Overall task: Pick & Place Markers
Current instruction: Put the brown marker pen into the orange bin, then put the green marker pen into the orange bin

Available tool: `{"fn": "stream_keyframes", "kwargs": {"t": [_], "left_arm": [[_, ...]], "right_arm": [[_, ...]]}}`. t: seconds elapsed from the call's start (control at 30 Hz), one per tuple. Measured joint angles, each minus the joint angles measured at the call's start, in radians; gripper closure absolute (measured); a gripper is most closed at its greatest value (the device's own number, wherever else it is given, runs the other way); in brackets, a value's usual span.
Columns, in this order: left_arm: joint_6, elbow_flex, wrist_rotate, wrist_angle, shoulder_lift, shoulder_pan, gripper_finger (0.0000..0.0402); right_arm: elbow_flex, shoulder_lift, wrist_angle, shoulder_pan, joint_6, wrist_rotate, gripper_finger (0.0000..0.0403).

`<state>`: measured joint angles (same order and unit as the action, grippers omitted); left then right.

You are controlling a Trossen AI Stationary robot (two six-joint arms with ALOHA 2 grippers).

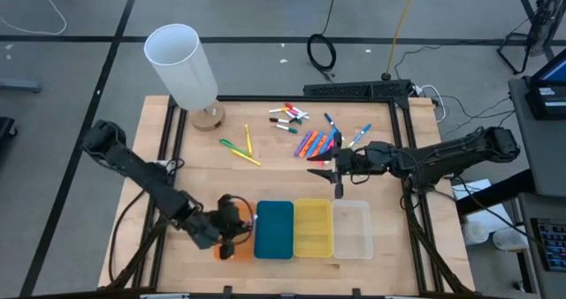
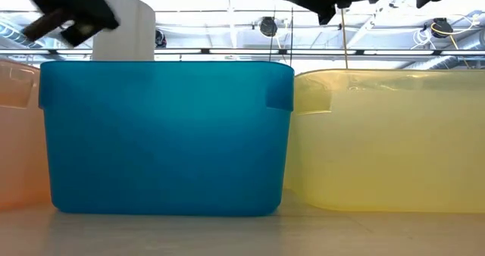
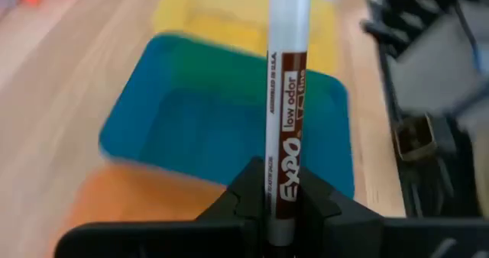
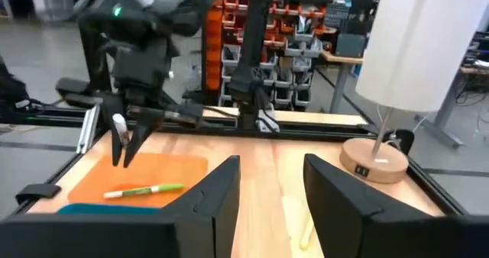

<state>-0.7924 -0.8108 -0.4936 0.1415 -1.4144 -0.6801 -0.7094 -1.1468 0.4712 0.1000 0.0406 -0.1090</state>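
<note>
A white marker (image 3: pixel 286 75) with a dark red label is in my left gripper (image 3: pixel 281 188), which is shut on it above the orange tray (image 1: pixel 232 249), next to the blue tray (image 1: pixel 274 230). The right wrist view shows that gripper (image 4: pixel 122 147) over the orange tray (image 4: pixel 137 178), where a green marker (image 4: pixel 145 189) lies flat. Several more markers (image 1: pixel 314 141) lie loose on the far middle of the table, with a green and a yellow one (image 1: pixel 239 147) to their left. My right gripper (image 4: pixel 271 189) is open and empty, held level beside the loose markers (image 1: pixel 332 171). My left gripper pinches the white marker between its two fingers at the labelled barrel, near one end (image 3: pixel 281 212). The marker stands across the fingers and sticks out back toward the wrist camera. It slants downward and is lifted clear above the trays.
A yellow tray (image 1: pixel 312 228) and a clear tray (image 1: pixel 351 230) stand in a row to the right of the blue one at the table's near edge. A lamp with a white shade (image 1: pixel 181 65) and a wooden base (image 1: pixel 208 115) stands at the far left. A black frame rail (image 1: pixel 402 157) borders the table.
</note>
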Motion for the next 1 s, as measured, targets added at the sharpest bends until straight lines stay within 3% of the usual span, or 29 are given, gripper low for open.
{"fn": "stream_keyframes", "kwargs": {"t": [0.13,0.4,0.6,0.83,1.0], "left_arm": [[-0.300,0.075,-0.125,0.006,0.000,-0.029,0.0360],[-0.577,0.149,-0.128,0.007,0.000,-0.029,0.0338],[-0.599,0.153,-0.040,-0.005,0.000,-0.029,0.0320],[-0.571,0.153,-0.056,-0.037,0.000,-0.037,0.0315],[-0.282,0.153,-0.185,-0.138,0.055,-0.036,0.0314]], "right_arm": [[0.000,0.007,0.048,0.000,0.013,0.000,0.0275],[0.000,0.025,0.036,0.000,0.051,0.001,0.0273],[0.000,0.040,-0.042,0.000,0.051,0.004,0.0264],[0.000,0.040,-0.103,0.000,0.053,0.005,0.0262],[0.000,0.055,-0.135,0.000,0.042,-0.040,0.0258]]}}
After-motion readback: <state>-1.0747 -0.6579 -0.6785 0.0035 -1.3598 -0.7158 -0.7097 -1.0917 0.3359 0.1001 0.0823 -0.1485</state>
